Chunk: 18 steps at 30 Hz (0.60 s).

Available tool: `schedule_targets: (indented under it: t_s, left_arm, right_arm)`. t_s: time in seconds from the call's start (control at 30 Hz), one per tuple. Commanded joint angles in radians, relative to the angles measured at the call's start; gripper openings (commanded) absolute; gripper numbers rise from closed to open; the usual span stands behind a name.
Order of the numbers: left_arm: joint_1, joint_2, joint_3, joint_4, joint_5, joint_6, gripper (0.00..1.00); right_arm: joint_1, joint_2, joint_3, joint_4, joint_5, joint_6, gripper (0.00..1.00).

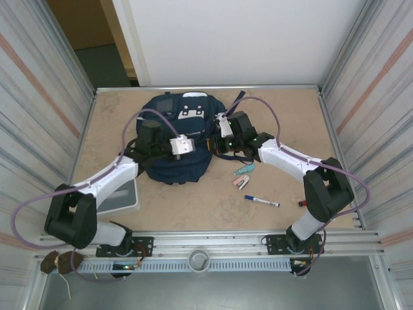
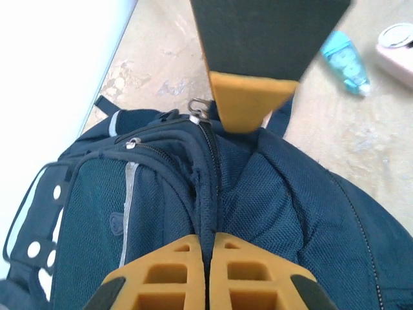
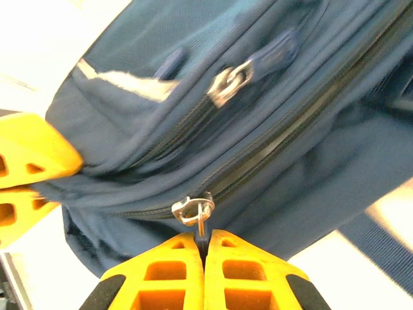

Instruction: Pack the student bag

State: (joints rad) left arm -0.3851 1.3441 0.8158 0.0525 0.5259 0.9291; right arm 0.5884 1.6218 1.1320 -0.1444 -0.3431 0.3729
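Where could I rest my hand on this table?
Three bare patches of beige tabletop: the far right corner beyond the right arm, the far left corner beside the navy blue fabric backpack, and the near middle between backpack and metal front rail. Crowded right of the backpack: a small teal item, a pink one and a white marker pen.

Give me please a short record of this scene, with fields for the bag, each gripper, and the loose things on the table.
bag: navy student bag, lying at the far middle of the table
left gripper: shut, pinching the bag's fabric along the zipper seam
right gripper: shut on the metal zipper pull
loose things: teal correction tape, small pink item and marker pen, all right of the bag
other: white box beside the left arm
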Motion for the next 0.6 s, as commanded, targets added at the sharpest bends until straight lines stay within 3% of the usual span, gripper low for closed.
schedule_targets:
  t_s: [0.0,0.27,0.47,0.57]
  left_arm:
    - [0.108,-0.12,-0.054,0.073,0.239,-0.071,0.01]
    - [0.153,-0.124,-0.055,0.063,0.352,-0.072,0.01]
    - [0.153,-0.094,-0.039,0.058,0.356,-0.073,0.01]
    - [0.153,-0.095,-0.046,0.067,0.358,-0.077,0.01]
  right_arm:
    - [-0.098,0.063,0.095,-0.135,0.091,-0.035,0.0]
    - [-0.155,0.273,0.322,-0.284,0.187,-0.049,0.0]
    - [-0.171,0.242,0.316,-0.284,0.1,-0.089,0.03]
    - [-0.202,0.192,0.271,-0.249,-0.005,-0.106,0.16]
